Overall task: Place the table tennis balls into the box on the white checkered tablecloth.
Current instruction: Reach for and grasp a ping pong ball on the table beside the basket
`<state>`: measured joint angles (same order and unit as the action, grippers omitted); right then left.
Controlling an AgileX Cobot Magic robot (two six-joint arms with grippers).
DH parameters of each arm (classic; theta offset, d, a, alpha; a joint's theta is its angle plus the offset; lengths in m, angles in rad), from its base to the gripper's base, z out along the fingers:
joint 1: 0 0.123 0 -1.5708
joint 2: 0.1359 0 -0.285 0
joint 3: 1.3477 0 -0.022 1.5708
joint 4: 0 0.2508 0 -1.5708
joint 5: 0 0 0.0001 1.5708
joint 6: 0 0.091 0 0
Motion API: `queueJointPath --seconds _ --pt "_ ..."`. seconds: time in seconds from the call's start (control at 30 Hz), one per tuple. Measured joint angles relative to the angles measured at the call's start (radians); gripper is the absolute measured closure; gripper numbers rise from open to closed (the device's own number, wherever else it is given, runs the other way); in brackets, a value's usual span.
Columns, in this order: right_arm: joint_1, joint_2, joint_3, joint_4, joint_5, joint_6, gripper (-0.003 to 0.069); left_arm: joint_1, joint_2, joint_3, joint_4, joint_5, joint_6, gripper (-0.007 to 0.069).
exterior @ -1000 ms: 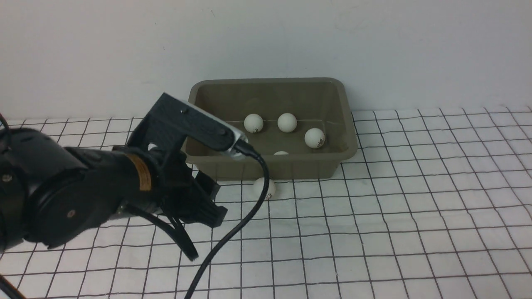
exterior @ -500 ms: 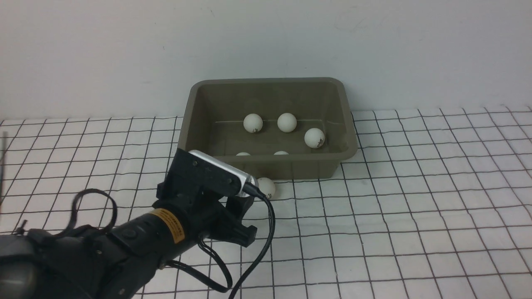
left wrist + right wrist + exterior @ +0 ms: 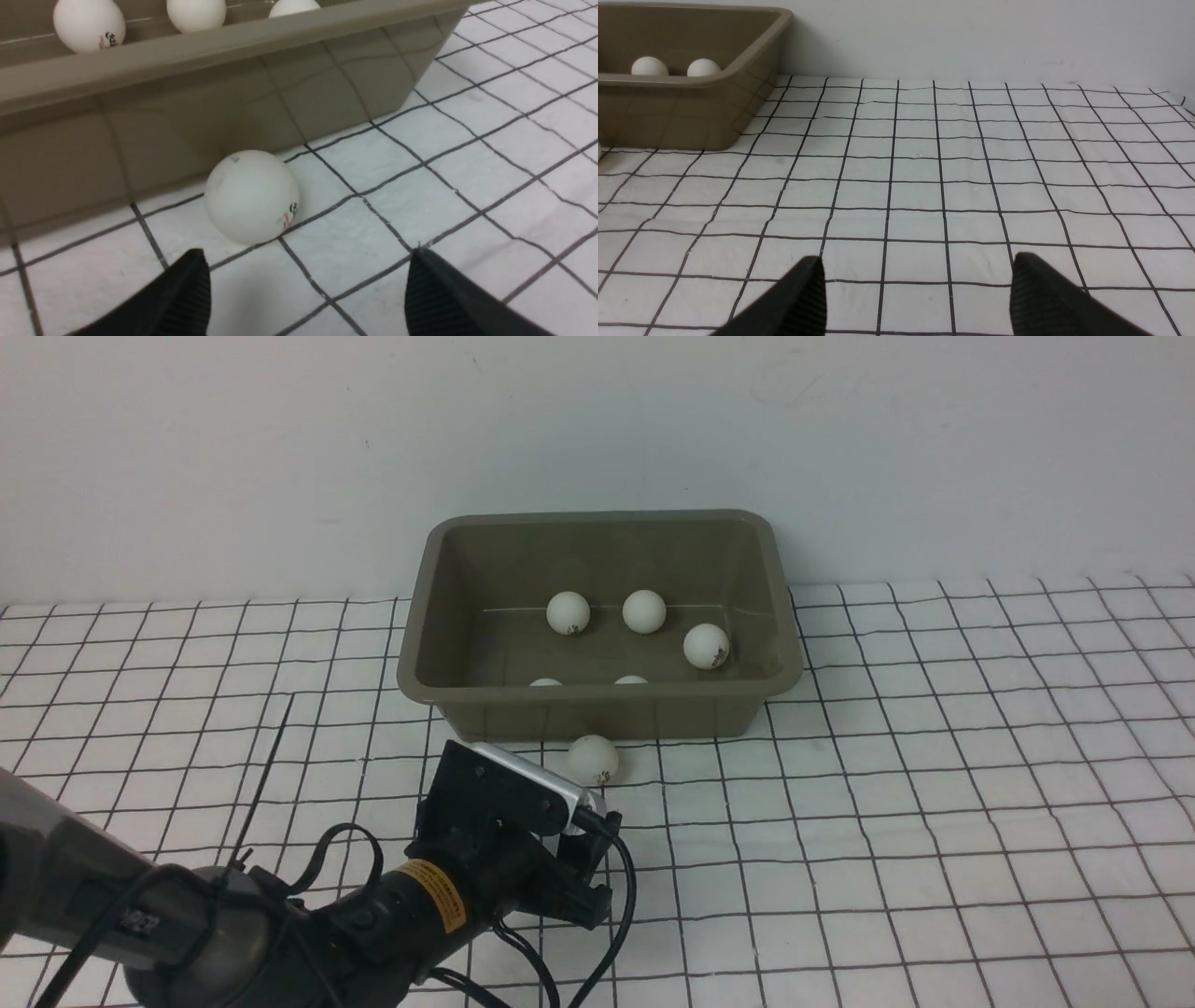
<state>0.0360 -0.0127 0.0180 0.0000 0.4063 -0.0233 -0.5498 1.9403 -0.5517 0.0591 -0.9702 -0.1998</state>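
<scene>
The left arm has dropped low and swung forward since a second ago, uncovering the box's near left corner; the left gripper [image 3: 306, 289] now sits close to the cloth [image 3: 934, 784], aimed at the loose ball [image 3: 594, 759]. Its fingers [image 3: 187, 294] stand wide apart, holding nothing, with the ball just ahead of the gap and not touched.

That ball carries a small dark and red printed logo, too small to read. A yellow label [image 3: 437, 894] on the left arm's wrist has print that is also unreadable.

The box [image 3: 597, 714] stands on the cloth by the back wall. Five balls show inside: three toward the far side [image 3: 569, 612] [image 3: 644, 610] [image 3: 706, 645], two of them with dark logos, and two [image 3: 546, 682] [image 3: 631, 679] peeking over the near wall. The loose ball lies on the cloth just beside the box's near wall, outside it.

The right gripper [image 3: 915, 289] hovers over bare cloth, well to the right of the box, its fingers spread and empty.
</scene>
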Motion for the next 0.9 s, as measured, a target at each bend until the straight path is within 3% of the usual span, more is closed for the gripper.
queueJointPath --seconds 0.9 --pt "0.0 0.0 0.0 0.0 0.0 0.0 0.0177 0.0 0.206 -0.233 -0.079 -0.026 0.048 0.0122"
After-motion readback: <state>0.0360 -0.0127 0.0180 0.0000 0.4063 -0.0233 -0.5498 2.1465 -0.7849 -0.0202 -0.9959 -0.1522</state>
